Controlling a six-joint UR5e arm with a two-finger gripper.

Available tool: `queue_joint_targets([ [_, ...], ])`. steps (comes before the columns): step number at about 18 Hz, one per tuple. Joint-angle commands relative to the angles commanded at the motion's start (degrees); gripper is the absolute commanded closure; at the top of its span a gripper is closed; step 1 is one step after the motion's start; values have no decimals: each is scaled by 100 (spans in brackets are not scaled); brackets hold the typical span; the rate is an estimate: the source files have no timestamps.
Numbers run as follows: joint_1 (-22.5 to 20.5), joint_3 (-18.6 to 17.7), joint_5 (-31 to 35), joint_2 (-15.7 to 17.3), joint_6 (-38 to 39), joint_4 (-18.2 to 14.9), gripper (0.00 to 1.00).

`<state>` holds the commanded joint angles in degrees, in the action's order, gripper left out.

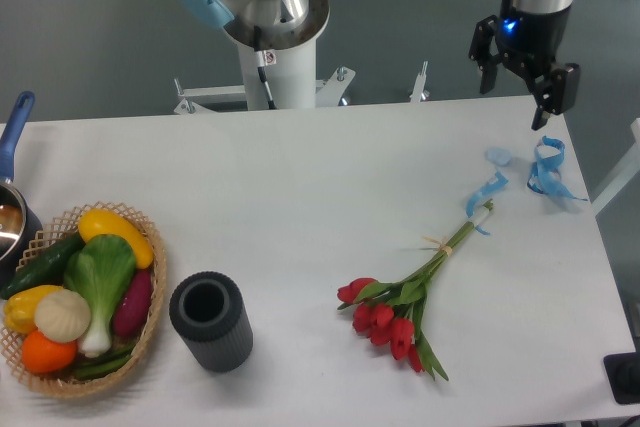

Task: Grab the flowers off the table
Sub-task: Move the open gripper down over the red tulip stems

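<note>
While jaws gape above, slender-stemmed flowers (405,299) lie on smooth table (300,207).

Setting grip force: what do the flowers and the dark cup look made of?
Flowers: likely artificial, fabric or plastic; uniform matte red heads, stiff green stems, tan string tie. Cup: dark grey, matte, ribbed sides; probably rubber or plastic, can't say which.
</note>
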<state>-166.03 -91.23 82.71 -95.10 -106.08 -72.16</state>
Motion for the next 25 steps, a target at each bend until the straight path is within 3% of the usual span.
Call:
queue_joint_targets([
  [5, 26, -44, 0, 0, 70, 255, 0],
  [10, 18, -412, -18, 17, 184, 422, 0],
  [12, 61, -510, -17, 44, 848, 579, 0],
  [14, 332, -545, -44, -70, 1658, 974, 0],
  [19, 606, -721, -35, -281, 2021, 1116, 0],
  [25, 808, -791, 26, -834, 2399, 1713, 0],
])
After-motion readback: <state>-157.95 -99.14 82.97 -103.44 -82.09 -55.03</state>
